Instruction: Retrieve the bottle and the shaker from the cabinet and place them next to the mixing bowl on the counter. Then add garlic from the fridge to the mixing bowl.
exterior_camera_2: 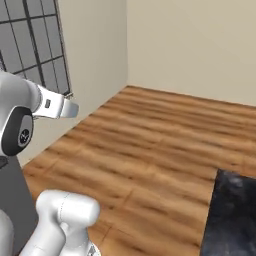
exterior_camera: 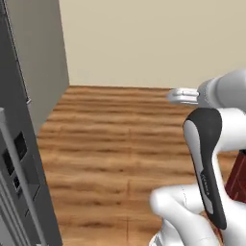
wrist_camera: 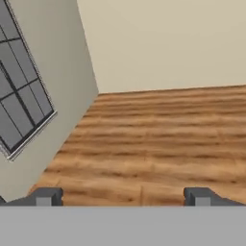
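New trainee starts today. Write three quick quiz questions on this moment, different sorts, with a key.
1. True or false: the gripper is holding the garlic.
2. What covers the floor? A) grey tile B) wooden planks C) carpet
3. Fill in: in the right base view, the black marbled slab at the lower right is a corner of the ___.

Key: 1 false, the jaws stand wide apart with nothing between them. 2 B. 3 counter.
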### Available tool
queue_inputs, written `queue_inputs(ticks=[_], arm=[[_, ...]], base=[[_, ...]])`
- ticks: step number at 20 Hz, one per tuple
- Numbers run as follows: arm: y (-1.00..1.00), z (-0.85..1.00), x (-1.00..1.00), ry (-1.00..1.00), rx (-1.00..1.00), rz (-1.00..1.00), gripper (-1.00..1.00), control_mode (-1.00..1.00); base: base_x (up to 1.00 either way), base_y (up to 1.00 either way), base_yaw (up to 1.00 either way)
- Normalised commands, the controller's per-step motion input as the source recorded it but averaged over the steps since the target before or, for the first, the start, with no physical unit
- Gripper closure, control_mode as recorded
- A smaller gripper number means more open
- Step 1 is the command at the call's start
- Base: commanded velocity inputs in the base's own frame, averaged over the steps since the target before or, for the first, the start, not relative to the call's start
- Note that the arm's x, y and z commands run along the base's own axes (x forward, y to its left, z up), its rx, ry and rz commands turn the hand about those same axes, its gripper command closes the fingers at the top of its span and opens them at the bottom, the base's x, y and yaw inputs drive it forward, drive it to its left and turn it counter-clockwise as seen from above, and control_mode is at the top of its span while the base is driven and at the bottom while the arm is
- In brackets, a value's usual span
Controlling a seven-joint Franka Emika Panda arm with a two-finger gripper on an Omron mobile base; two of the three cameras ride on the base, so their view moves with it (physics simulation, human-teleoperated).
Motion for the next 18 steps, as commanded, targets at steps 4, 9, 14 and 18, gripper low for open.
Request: queue_inputs(ticks=[4,9,14,18], arm=[[0.00,0.00,0.00,0.00,0.00,0.00,-1.00,1.00],[0.00,0.00,0.00,0.00,0.00,0.00,-1.00,1.00],[0.00,0.00,0.00,0.00,0.00,0.00,-1.00,1.00],[0.00,0.00,0.00,0.00,0.00,0.00,-1.00,1.00]], base=[[0.80,0.00,0.90],[0.42,0.00,1.00],[0.46,0.00,0.87],[0.33,-0.01,0.67]])
